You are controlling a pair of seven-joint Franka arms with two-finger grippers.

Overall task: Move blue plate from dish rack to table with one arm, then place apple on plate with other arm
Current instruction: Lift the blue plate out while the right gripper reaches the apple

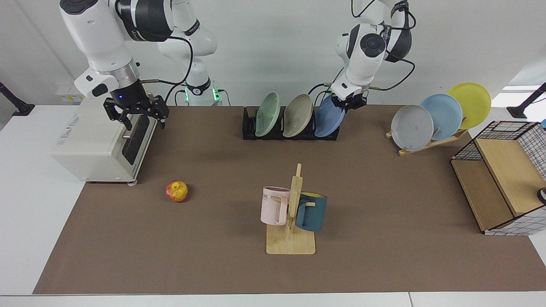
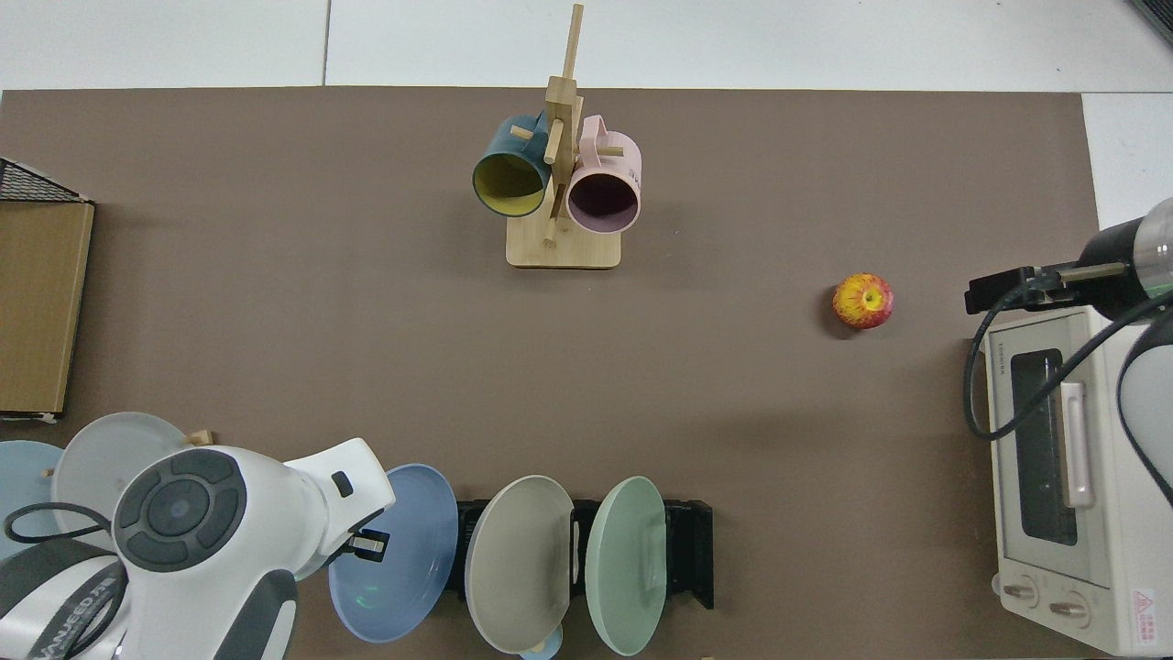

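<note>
The blue plate [image 1: 327,123] [image 2: 408,541] stands on edge at the end of the black dish rack [image 1: 249,128] [image 2: 696,555], its lower rim still at the rack. My left gripper [image 1: 349,102] [image 2: 367,545] is shut on the plate's top rim. The apple [image 1: 177,190] [image 2: 862,301], red and yellow, lies on the brown table [image 1: 384,192]. My right gripper [image 1: 144,123] [image 2: 985,295] hangs open with nothing in it over the front of the toaster oven, well above and behind the apple.
A green plate [image 1: 268,114] and a beige plate [image 1: 297,115] share the rack. A white toaster oven [image 1: 100,145], a wooden mug tree [image 1: 292,213] with two mugs, a slanted wooden stand [image 1: 426,144] with three plates and a wire-and-wood shelf [image 1: 499,179] stand around.
</note>
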